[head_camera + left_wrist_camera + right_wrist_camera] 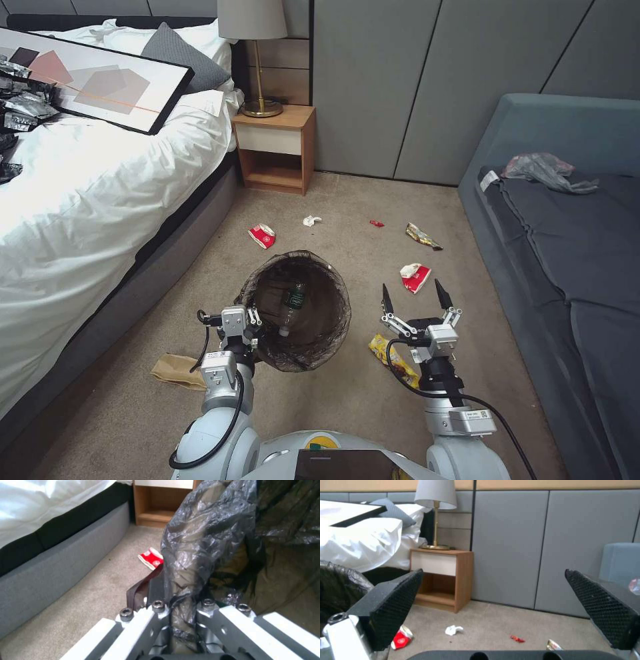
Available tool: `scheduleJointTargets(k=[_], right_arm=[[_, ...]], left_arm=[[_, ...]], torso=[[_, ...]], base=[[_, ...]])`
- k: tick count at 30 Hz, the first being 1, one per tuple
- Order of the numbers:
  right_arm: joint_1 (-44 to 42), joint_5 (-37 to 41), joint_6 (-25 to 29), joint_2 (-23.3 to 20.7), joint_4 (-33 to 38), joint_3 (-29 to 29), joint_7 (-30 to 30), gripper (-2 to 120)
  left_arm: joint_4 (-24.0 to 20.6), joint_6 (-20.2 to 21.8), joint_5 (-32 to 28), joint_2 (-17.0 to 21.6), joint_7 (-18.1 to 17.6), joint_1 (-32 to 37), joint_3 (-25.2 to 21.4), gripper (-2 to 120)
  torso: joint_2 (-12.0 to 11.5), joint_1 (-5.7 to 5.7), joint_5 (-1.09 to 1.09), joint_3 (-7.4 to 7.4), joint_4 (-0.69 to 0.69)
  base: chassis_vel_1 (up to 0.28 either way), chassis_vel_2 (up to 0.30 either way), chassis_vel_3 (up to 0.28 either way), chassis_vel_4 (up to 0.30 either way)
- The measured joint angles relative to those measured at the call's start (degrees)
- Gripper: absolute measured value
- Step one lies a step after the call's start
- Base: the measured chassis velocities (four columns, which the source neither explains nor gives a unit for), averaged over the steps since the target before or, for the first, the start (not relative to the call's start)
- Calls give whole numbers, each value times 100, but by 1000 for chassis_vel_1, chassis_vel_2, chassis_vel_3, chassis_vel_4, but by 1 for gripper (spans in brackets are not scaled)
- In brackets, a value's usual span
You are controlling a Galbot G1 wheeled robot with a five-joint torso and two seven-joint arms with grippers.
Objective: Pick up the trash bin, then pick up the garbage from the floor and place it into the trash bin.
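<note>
My left gripper (255,328) is shut on the near left rim of the trash bin (313,347), holding it tilted above the carpet. Its dark bag (213,530) is pinched between the fingers of that gripper (178,597). A clear green-labelled bottle (293,301) lies inside. My right gripper (413,293) hangs open and holds nothing, just right of the bin, near a red-white wrapper (415,277). A yellow wrapper (393,357) lies under that arm. Farther off lie another red-white wrapper (262,235), white crumpled paper (311,220), a red scrap (377,223) and a multicoloured wrapper (423,237). A brown paper bag (175,370) lies at the near left.
A white-sheeted bed (100,200) with a framed picture (100,83) runs along the left. A wooden nightstand (275,150) with a lamp (257,60) stands at the back wall. A grey sofa (567,253) fills the right. Open carpet lies between them.
</note>
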Motion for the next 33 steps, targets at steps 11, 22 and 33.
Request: scheduleJointTargets(k=[11,22,33], right_arm=[[94,47,-164,-182,-72,6,71,100],[531,256,-971,-1171,-323,133,444,100],[752,777,-1601,-1852,-654,113,44,100]], left_arm=[[0,0,0,0,0,0,0,3],[0,0,0,0,0,0,0,3],[0,0,0,0,0,0,0,3]], torso=[[0,0,0,0,-3],[0,0,1,1,-1],[0,0,1,1,0]], base=[[0,0,0,0],[0,0,0,0],[0,0,0,0]])
